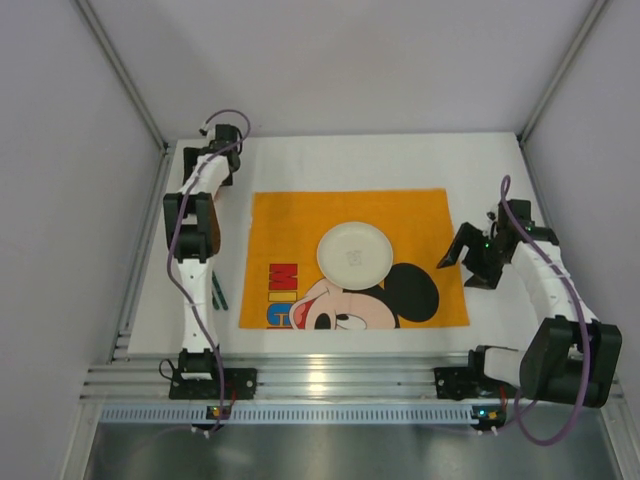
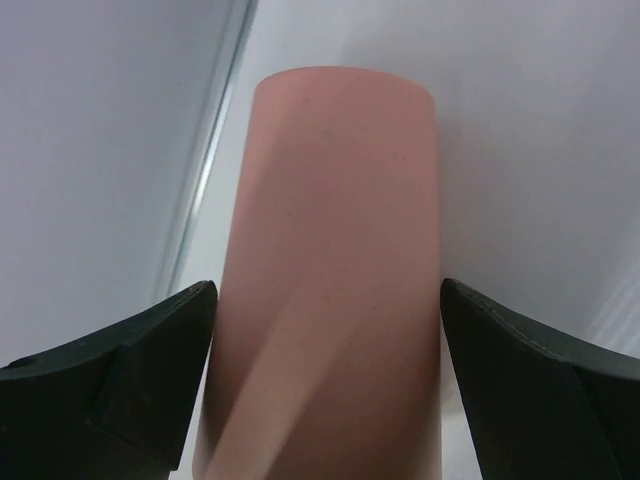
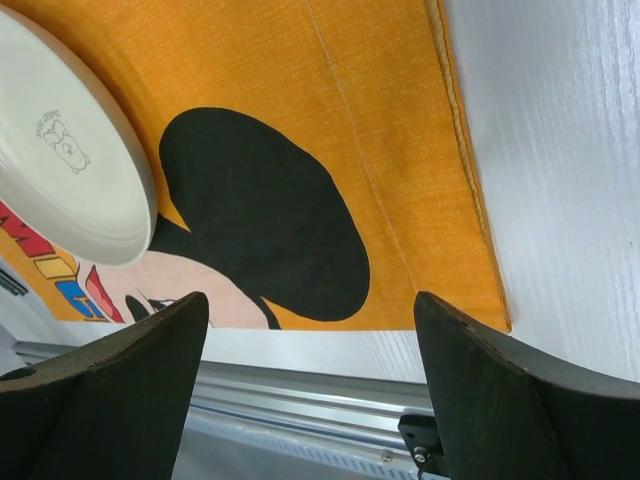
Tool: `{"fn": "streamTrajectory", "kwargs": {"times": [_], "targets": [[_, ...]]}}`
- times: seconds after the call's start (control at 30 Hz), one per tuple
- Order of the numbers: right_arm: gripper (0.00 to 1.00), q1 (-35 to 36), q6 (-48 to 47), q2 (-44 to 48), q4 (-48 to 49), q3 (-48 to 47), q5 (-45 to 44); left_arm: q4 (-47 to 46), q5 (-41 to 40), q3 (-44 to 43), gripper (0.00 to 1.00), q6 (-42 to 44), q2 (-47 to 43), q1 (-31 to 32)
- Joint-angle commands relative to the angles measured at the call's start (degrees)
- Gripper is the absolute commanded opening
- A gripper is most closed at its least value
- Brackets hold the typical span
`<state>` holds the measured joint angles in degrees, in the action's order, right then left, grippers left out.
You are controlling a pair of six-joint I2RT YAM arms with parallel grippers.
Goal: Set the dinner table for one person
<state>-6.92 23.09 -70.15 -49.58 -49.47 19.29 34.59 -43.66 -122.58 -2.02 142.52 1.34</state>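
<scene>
One plate (image 1: 354, 254) and one placemat (image 1: 420, 215) are counted on the one table (image 1: 330, 160). One pink cup (image 2: 335, 280) is seen at the far left, besides two robot arms (image 1: 190, 250).

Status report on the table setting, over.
Left gripper open, straddling pink cup, far-left corner. Right gripper open, empty, over placemat right edge. Dinner table: plate on placemat, cup not yet set. Nothing seen in the way.

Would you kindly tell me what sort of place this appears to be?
Most likely a robot test booth, not a dining room: the white table is edged by a silver rail, two robot arms are bolted at its near edge, and plain grey panels wall it in.
</scene>
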Motion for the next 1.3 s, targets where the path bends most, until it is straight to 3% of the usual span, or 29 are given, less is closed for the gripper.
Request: {"fn": "streamTrajectory", "kwargs": {"times": [0.0,0.27,0.4,0.43,0.6,0.77,1.07,1.2,1.27], "targets": [[0.84,0.5,-0.68,2.12,-1.04,-0.53,-1.89,1.09,5.6,-2.57,0.99,-4.3,0.04,-0.29],[0.84,0.5,-2.7,0.89,-3.42,-4.05,-3.56,2.68,17.01,1.55,0.98,-12.91,-0.75,-6.43],[0.84,0.5,-2.09,-0.42,-2.89,-4.93,-2.24,2.76,30.1,4.1,0.96,-17.22,-1.01,-10.39],[0.84,0.5,-1.82,-0.6,-2.71,-5.19,-2.24,2.76,35.34,4.63,0.94,-18.62,-0.93,-11.18],[0.84,0.5,-0.77,0.71,-2.27,-6.07,-3.11,1.97,43.39,8.67,0.85,-21.26,-1.54,-13.47],[0.84,0.5,0.37,3.52,-2.01,-4.41,-3.64,1.45,57.25,11.47,0.72,-24.69,-2.32,-14.26],[0.85,0.5,1.34,8.45,1.4,-1.68,-1.11,-17.52,78.27,30.88,0.61,-35.67,-12.86,-14.44],[0.88,0.59,3.01,9.68,9.05,-2.12,9.85,-31.56,86.19,38.99,0.6,-44.36,-17.0,-13.92],[0.88,0.85,5.03,9.24,14.57,-2.82,13.83,-34.05,88.04,41.81,0.59,-48.5,-19.28,-12.86]]}}
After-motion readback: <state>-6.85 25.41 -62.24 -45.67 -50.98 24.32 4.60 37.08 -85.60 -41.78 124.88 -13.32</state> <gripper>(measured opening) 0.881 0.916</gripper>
